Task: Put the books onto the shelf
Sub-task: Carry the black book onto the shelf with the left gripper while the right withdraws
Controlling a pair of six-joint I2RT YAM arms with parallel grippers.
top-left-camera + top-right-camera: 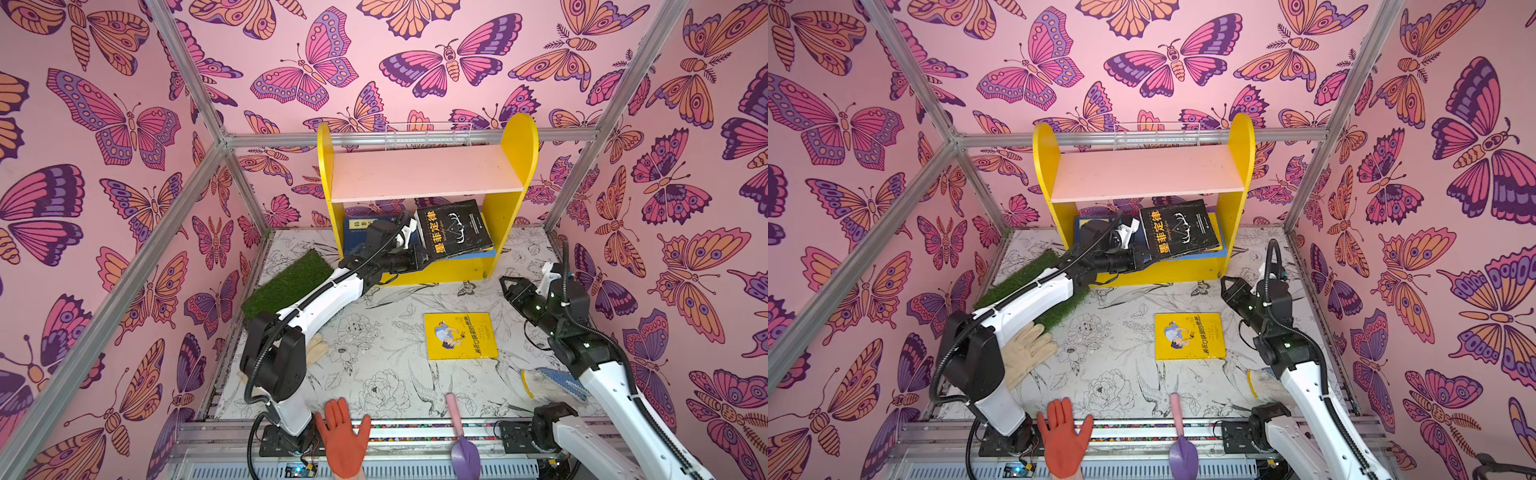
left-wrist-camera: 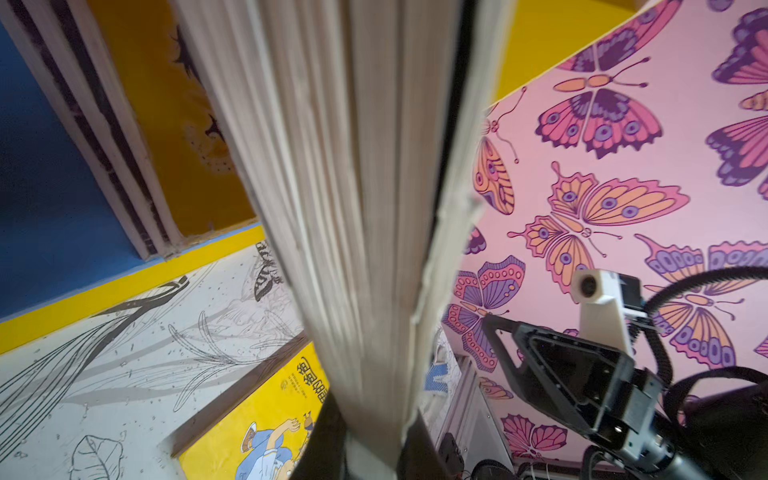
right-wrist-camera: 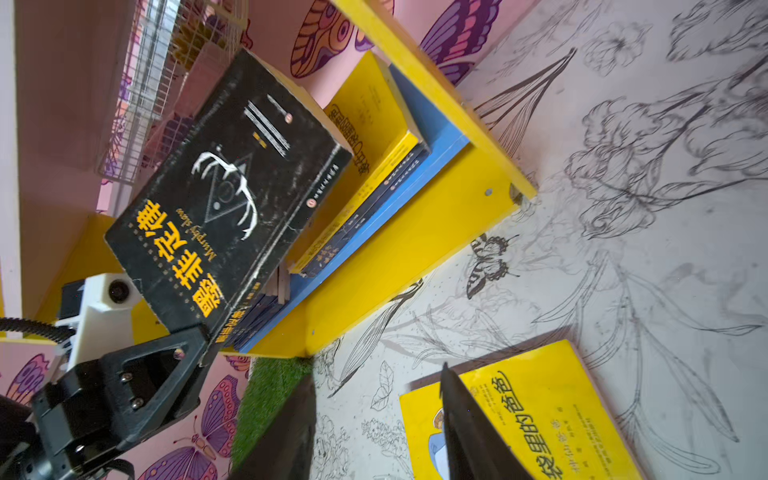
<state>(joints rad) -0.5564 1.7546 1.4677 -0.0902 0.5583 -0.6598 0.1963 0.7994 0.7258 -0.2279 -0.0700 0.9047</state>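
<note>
My left tool [image 1: 419, 257] is clenched on the lower corner of the black book [image 1: 455, 226]. The left wrist view shows its page edges pinched between the jaws. The book hangs tilted inside the lower tier of the shelf [image 1: 515, 166], leaning over the books already lying on the blue lower board [image 3: 432, 137]. Navy books [image 1: 355, 232] lie to the left and a yellow-covered stack sits under the black one.

I judge this paperback moderately heavy and floppy. Gripped at one corner it will want to pivot and sag, so I would lower it flat before letting go.

The yellow book [image 1: 460, 336] lies flat and alone on the table [image 1: 374, 332], in front of the shelf and well apart from it. It looks thin, light and bendy, with a smooth cover that could slide. I would take it by a long edge or a corner and expect to nudge it first, since nothing lifts it off the table.

My right tool [image 1: 508, 283] hovers near that book's far right corner, released, its jaws apart and nothing between them.
</note>
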